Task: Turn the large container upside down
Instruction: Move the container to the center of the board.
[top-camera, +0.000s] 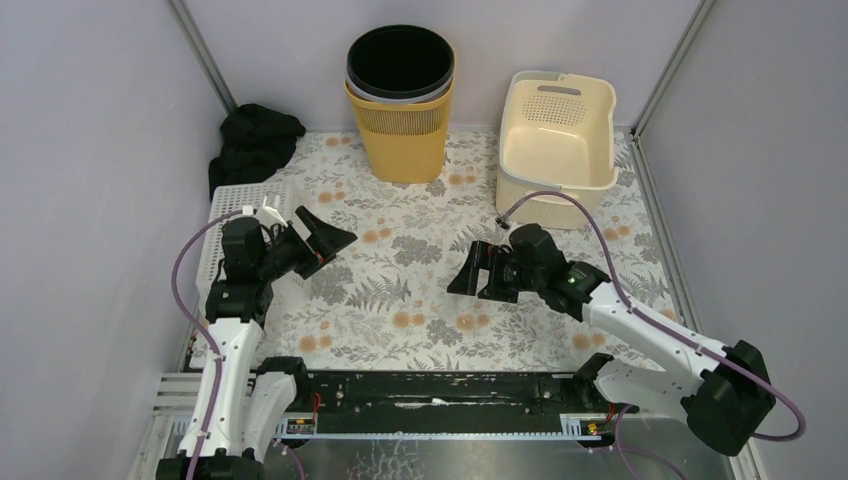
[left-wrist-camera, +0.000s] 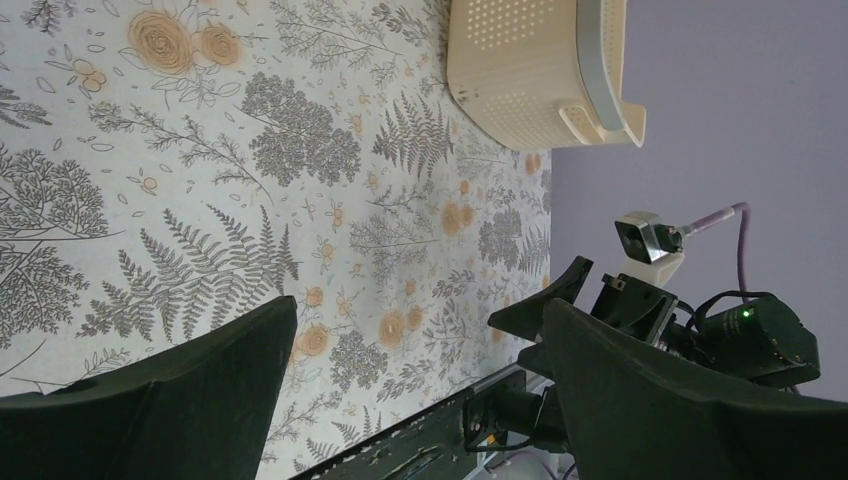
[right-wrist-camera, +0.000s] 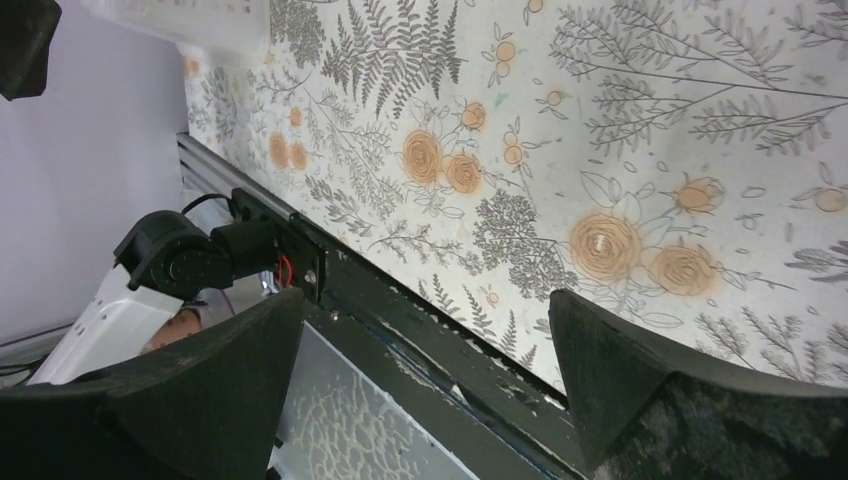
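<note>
Currently the large container (top-camera: 400, 135), a tall yellow slatted bin, stands upright at the far edge of the worktop (top-camera: 400, 260), mouth up, with a black bin (top-camera: 400, 58) nested inside. A cream perforated basket (top-camera: 557, 135) sits near the far right corner; only the left wrist view shows its holed outer wall. The left hand (top-camera: 320, 248) and right hand (top-camera: 476, 274) are spread wide, holding nothing.

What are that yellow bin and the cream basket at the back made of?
Yellow bin: looks like moulded plastic, matte, with a fine lattice wall. Cream basket: likely plastic too, smooth, with rows of small holes and a moulded handle slot.
</note>
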